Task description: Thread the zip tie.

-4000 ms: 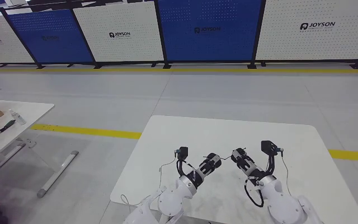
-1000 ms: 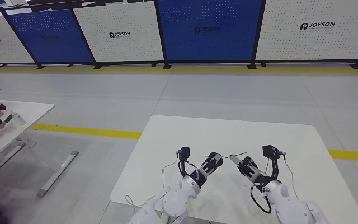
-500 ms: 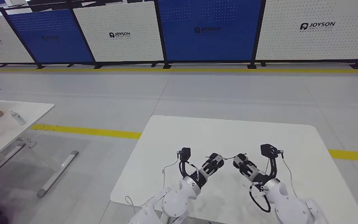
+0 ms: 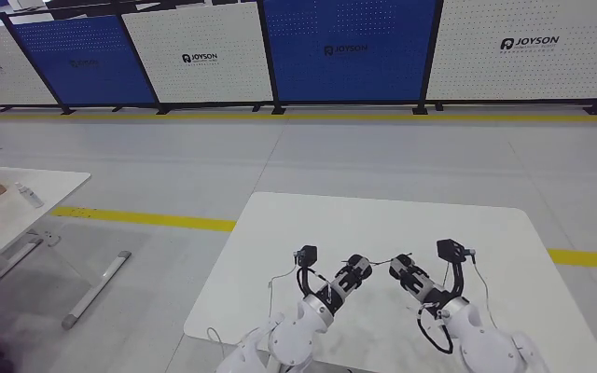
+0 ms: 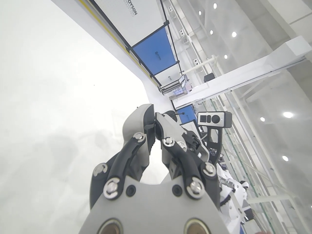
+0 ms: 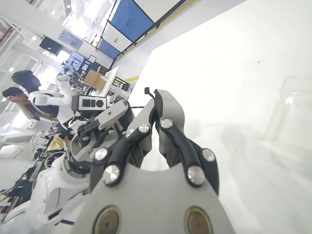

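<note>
Right claw, pinching head of thin black zip tie, has neared left claw pinching tail; insertion isn't close yet.

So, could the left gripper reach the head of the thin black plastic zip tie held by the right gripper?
Probably yes: the left gripper hangs close beside the right gripper, only the zip tie between them. It seems shut on the tie's other end, so must release first.

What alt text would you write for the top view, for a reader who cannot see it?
Over a white table, the left gripper and the right gripper nearly touch, each pinching a thin black zip tie running between them.
</note>
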